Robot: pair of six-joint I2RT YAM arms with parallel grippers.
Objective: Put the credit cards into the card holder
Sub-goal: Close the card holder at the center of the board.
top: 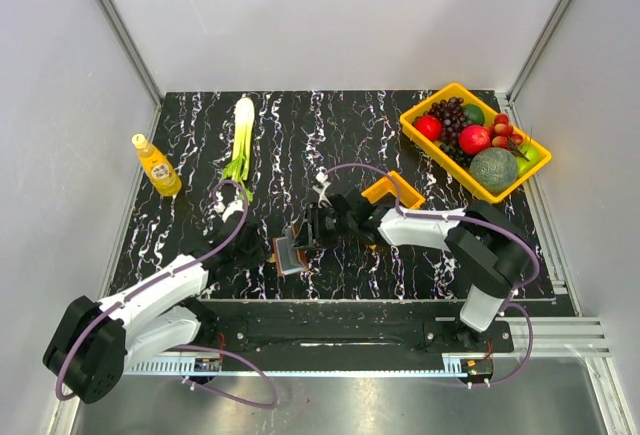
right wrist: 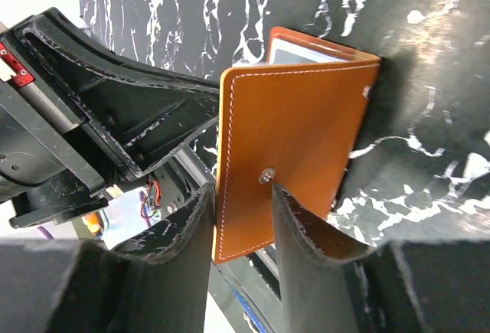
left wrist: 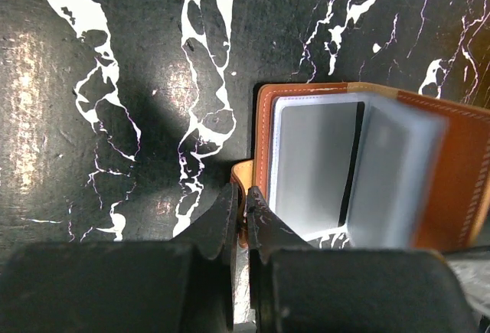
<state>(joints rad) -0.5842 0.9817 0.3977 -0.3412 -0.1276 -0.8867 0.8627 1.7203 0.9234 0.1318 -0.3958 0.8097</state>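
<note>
The card holder [left wrist: 452,172] is a brown wallet that lies open on the black marbled table. Two grey card-like panels [left wrist: 310,164] show inside it; I cannot tell whether they are credit cards or sleeves. My left gripper [left wrist: 245,195] is shut on a tan flap at the wallet's near edge. In the top view the card holder [top: 290,255] sits between my left gripper [top: 262,253] and my right gripper [top: 312,227]. In the right wrist view one wallet cover [right wrist: 298,134] stands up. My right gripper [right wrist: 241,191] is open with its tips against the lower part of that cover.
A small orange bin [top: 392,193] sits just behind the right arm. A yellow tray [top: 455,88] of fruit stands at the back right. A leek [top: 241,135] and a yellow bottle [top: 157,165] lie at the back left. The left gripper's black body [right wrist: 99,111] is close beside the wallet.
</note>
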